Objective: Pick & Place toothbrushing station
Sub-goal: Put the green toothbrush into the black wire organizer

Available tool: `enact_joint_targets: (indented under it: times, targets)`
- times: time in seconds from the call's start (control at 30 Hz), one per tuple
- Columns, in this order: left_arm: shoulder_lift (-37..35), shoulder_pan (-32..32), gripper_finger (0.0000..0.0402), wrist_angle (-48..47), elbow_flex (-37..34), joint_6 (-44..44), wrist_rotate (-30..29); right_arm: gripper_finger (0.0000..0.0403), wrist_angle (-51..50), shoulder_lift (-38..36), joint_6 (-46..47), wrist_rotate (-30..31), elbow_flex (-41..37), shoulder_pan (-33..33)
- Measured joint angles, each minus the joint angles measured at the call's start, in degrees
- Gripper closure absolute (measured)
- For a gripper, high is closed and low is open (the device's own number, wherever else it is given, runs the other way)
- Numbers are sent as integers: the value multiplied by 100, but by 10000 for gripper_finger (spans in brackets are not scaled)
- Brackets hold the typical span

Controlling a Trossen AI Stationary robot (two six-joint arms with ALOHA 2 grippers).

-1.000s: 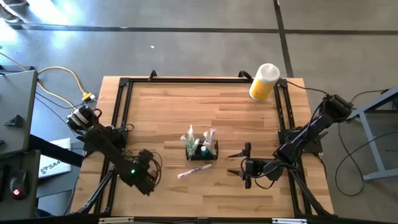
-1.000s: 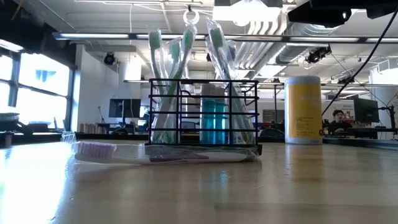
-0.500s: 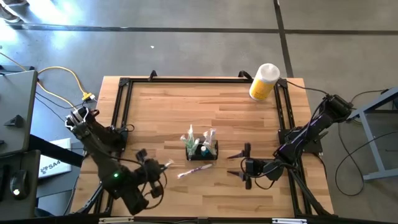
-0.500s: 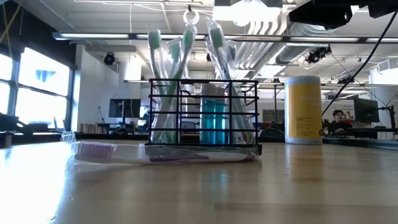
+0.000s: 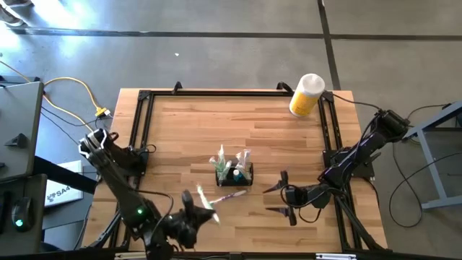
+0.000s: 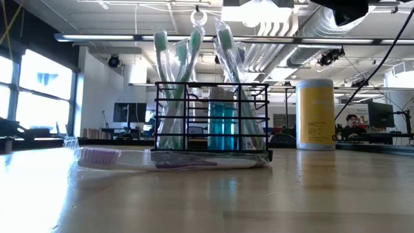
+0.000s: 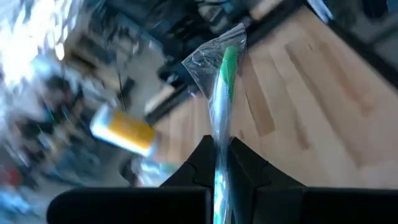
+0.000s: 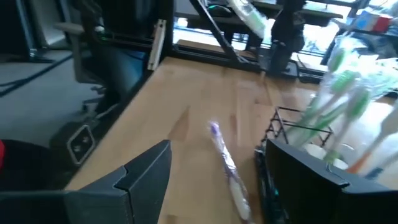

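1. toothbrushing station (image 5: 234, 172): black wire organiser box standing upright near the middle of the bench (image 5: 188, 123), somewhat toward the near edge; wrapped green toothbrushes (image 6: 169, 84) and a teal tube (image 6: 224, 124) standing inside it.
2. purple toothbrush (image 5: 228, 196) in clear wrap lying flat on the bench just beside the station, on its near side; seen in the low view lying along the front of the box.
3. left gripper (image 5: 196, 211): near the bench's near edge, left of the purple toothbrush, clenched on a wrapped green toothbrush (image 7: 222, 81); brush sticking out past the fingers (image 7: 200, 163), lifted clear of the wood.
4. right gripper (image 5: 278, 199): well above the bench to the right of the station, near the near-right corner, released, jaws spread wide and pointing toward the station; nothing between them.
5. yellow bottle (image 5: 306, 95) with white cap standing at the far-right corner of the bench, well apart from the station.
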Motion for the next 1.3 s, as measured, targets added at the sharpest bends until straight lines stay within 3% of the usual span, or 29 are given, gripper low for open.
enact_joint_targets:
  times: [0.23, 0.57, 0.93, 1.07, 1.3]
  targets:
    - [522, 2, 392, 697, 2, 2935, 22, 149, 56, 0, 376, -169, 0, -4]
    - [1123, 2, 392, 1781, 2, 5605, 209, 149, 466, 0, 456, -1019, 0, -7]
    - [1305, 212, 392, 3131, 4, 7778, 355, 149, 1408, 0, 1066, -2000, 2, -305]
    - [1310, 413, 392, 3489, 4, 8584, 523, 149, 1665, 0, 1299, -2091, 2, -489]
    - [1310, 816, 392, 3898, 7, 9259, 1099, 149, 2095, 0, 1311, -1931, 2, -713]
